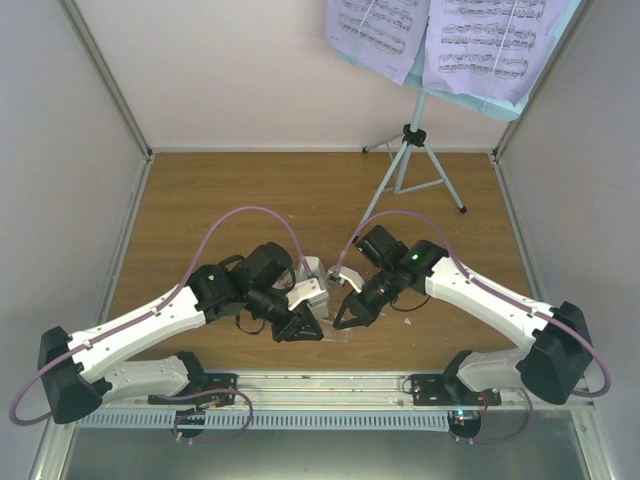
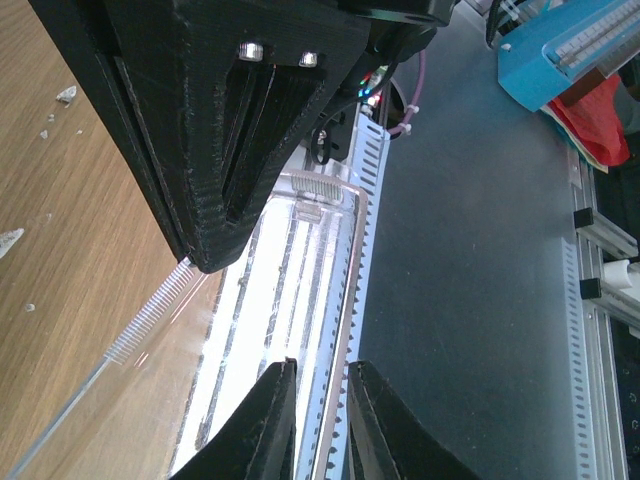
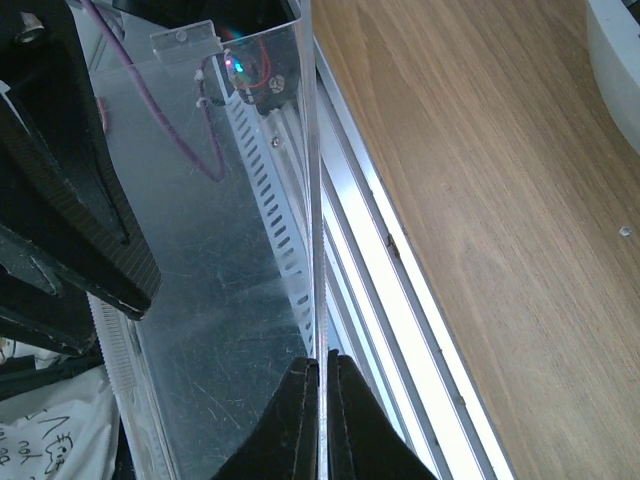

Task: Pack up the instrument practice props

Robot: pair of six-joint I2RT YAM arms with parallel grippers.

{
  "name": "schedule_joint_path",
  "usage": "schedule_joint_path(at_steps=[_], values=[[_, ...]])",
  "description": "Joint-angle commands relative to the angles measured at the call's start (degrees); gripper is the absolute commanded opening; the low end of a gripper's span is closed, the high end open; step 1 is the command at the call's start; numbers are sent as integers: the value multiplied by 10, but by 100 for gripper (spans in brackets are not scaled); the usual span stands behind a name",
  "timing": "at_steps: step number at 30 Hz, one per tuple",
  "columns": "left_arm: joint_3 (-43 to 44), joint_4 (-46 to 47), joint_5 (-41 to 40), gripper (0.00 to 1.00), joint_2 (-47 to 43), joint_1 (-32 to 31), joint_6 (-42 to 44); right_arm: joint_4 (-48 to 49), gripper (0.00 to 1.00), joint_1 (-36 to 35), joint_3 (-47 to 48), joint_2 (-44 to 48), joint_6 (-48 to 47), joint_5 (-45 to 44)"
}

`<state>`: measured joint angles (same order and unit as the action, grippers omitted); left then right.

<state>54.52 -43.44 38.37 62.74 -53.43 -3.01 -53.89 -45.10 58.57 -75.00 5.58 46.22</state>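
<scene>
The table (image 1: 200, 210) carries the stand (image 1: 415, 160) at its far right, with pages (image 1: 480, 45) on its desk. Near the front edge, the right gripper (image 3: 322, 385) pinches a clear box (image 3: 200, 250) wall. The left gripper (image 2: 318, 410) straddles clear plastic, and I cannot tell whether it grips.

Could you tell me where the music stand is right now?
Top view: the light-blue music stand is at the table's far right, close to the back wall.

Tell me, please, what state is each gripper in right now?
Left gripper: narrowly apart astride the edge of the clear plastic container; grip cannot be told.
Right gripper: shut on the clear plastic container's wall.
</scene>
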Motion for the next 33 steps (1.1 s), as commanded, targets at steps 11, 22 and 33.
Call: schedule_joint_path(at_steps=[11,22,33], values=[[-16,30,46,6,-13,-4,-5,1,1,-2,13,6,1,-24],[-22,69,53,0,-43,-4,-25,5,68,14,62,43,26,-99],[-33,363,2,0,-35,23,-121,286,100,248,-6,226,162,-108]])
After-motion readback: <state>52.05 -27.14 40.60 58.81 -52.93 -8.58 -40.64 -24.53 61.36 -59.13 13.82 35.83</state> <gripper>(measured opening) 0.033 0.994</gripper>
